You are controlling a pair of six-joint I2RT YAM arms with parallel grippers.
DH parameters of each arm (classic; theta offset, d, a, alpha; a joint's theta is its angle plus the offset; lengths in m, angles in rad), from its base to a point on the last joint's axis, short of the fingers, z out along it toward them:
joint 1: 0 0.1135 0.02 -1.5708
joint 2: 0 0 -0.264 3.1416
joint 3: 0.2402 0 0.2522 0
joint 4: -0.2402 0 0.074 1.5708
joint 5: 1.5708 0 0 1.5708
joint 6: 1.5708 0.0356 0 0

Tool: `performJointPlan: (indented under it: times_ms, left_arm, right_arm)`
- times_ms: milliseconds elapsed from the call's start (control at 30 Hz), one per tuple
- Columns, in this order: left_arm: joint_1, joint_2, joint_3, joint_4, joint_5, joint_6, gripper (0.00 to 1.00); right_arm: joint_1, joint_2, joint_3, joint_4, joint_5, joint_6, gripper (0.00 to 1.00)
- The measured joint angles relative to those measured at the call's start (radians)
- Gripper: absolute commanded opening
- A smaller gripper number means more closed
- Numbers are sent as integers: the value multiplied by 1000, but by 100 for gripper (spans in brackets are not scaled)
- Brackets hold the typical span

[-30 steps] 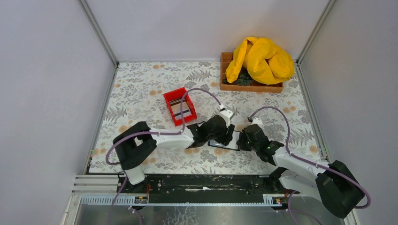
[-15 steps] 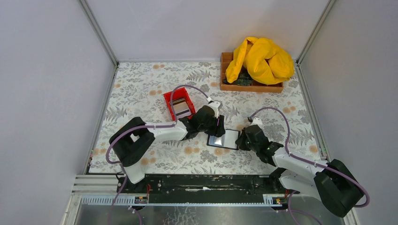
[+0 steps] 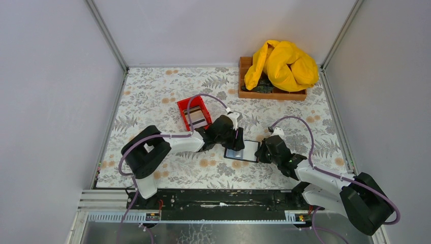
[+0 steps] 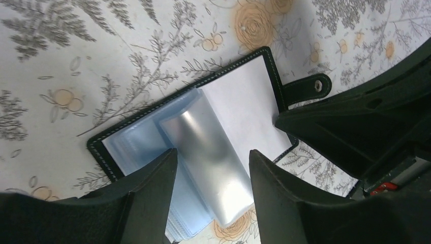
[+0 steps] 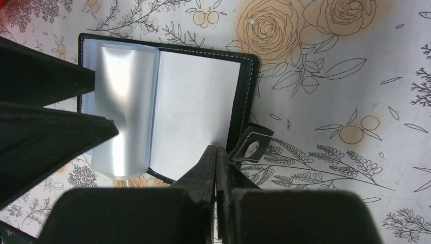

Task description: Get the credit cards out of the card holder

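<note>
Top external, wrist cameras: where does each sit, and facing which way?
Top external: above and behind the bases, looking down at the table, left arm and right arm whole.
Left wrist: rides the left gripper, looking down between its open fingers at the open card holder.
Right wrist: rides the right gripper, looking down past its shut fingers at the snap tab.
Shared: both wrist views show the card holder.
</note>
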Motion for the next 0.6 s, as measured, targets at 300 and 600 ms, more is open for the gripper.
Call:
performJointPlan:
  times_ms: [300, 600]
  left_arm:
    - [-3, 21, 0, 45, 99, -11, 62]
    - [-43, 28, 0, 118, 154, -12, 65]
  right_arm:
    - [0, 3, 0, 3, 0, 0, 0]
    - [0, 0, 0, 0, 0, 0, 0]
